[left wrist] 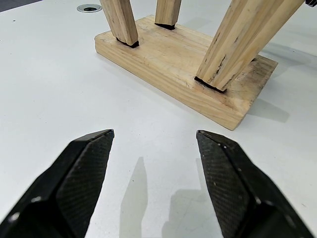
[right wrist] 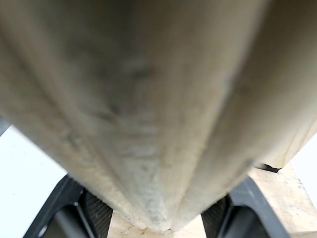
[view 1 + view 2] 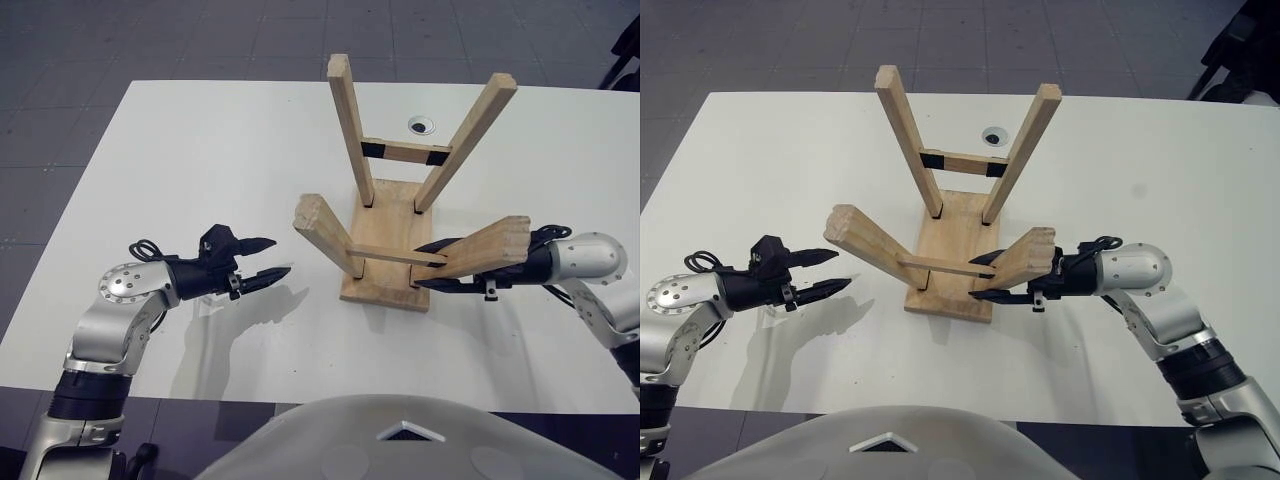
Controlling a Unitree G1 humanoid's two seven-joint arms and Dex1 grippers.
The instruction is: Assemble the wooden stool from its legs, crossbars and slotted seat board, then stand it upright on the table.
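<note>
Seen from the head, the stool (image 3: 400, 215) stands upside down on the table (image 3: 200, 130), seat (image 3: 390, 225) flat. The left gripper (image 3: 278, 256) hovers left of the seat, spread and empty; the right gripper (image 3: 420, 265) clasps the near right leg (image 3: 485, 245). At the left wrist, parted fingers (image 1: 84, 163) face the seat. At the right wrist, that leg (image 2: 148, 99) sits between the pads (image 2: 99, 210).

Lighting bright and even, from overhead. The table (image 3: 200, 150) reads uniformly white. Soft shadows lie under the left gripper (image 3: 280, 256) and beside the seat board (image 1: 173, 59). Head views sharp. In the right wrist view, the leg (image 2: 148, 99) sits close to the lens and is heavily blurred.
</note>
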